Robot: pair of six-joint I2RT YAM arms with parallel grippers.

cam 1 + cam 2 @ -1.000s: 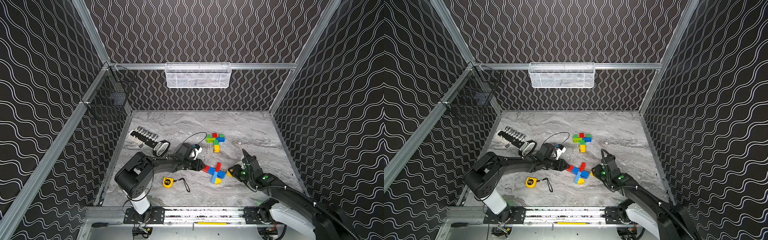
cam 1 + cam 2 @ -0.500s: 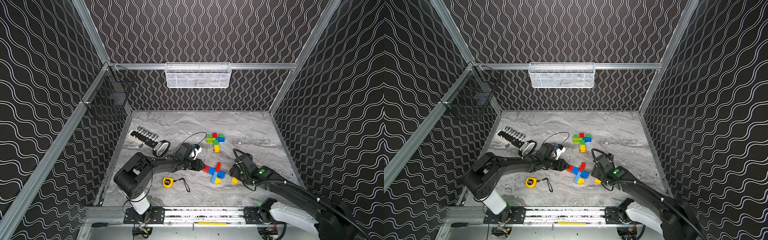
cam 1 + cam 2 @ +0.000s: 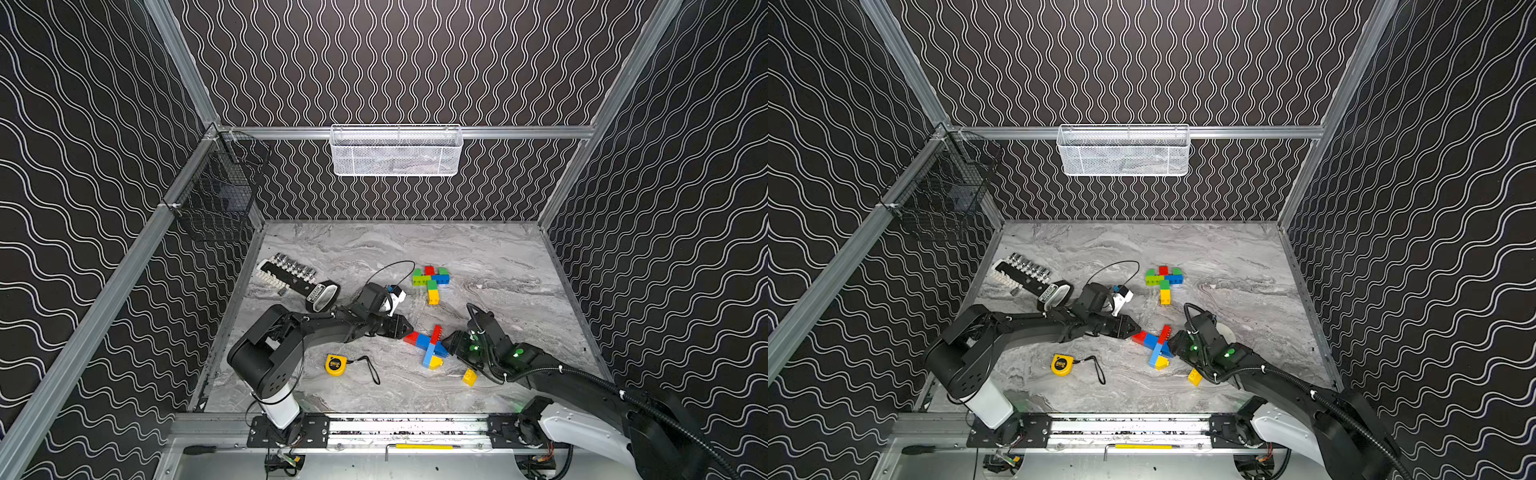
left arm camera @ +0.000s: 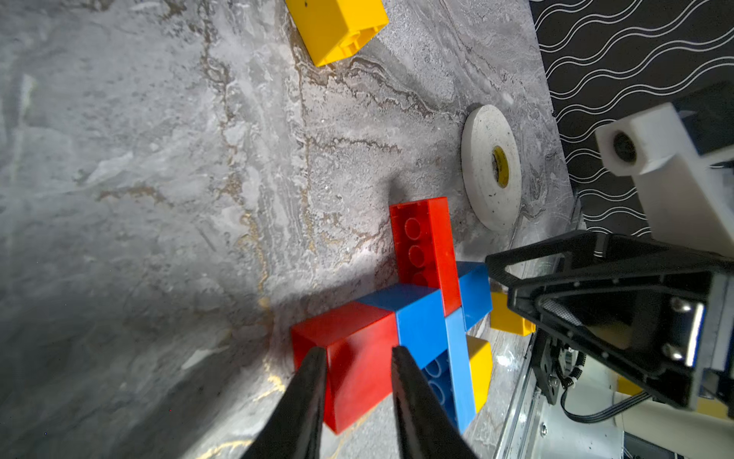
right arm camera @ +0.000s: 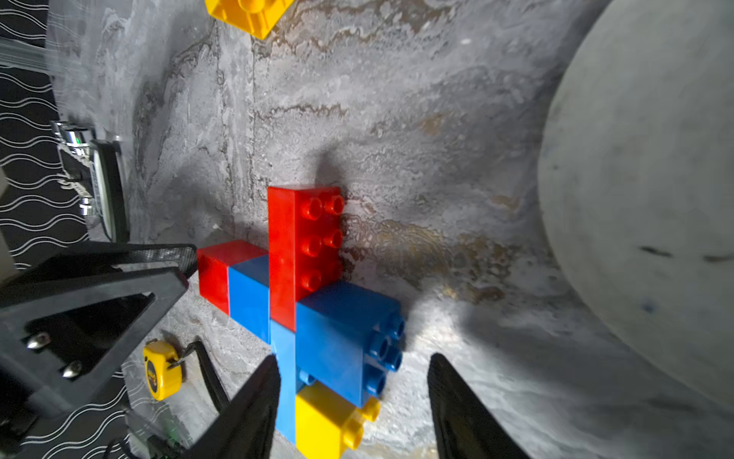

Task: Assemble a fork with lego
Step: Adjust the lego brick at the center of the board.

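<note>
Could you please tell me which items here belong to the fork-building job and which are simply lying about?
Job: cross-shaped brick assembly, loose yellow brick, far brick cluster.
Lying about: yellow tape measure, socket rail, white tape roll, white wire basket, black mesh basket.

Closed cell, seen in both top views. Walls (image 3: 395,62) at 9, 12 and 3 o'clock are black, covered in thin white wavy lines. Aluminium rail (image 3: 519,132) crosses the 12 o'clock wall; slanting posts of the same metal rise in the corners at 11 and 1. White mesh basket (image 3: 395,151) hangs from that rail at 12. Black wire basket (image 3: 216,195) hangs in the corner toward 10. Floor (image 3: 478,249) is a grey marble-veined slab. Metal front rail (image 3: 415,426) runs along 6. Light is even, shadows soft.
</note>
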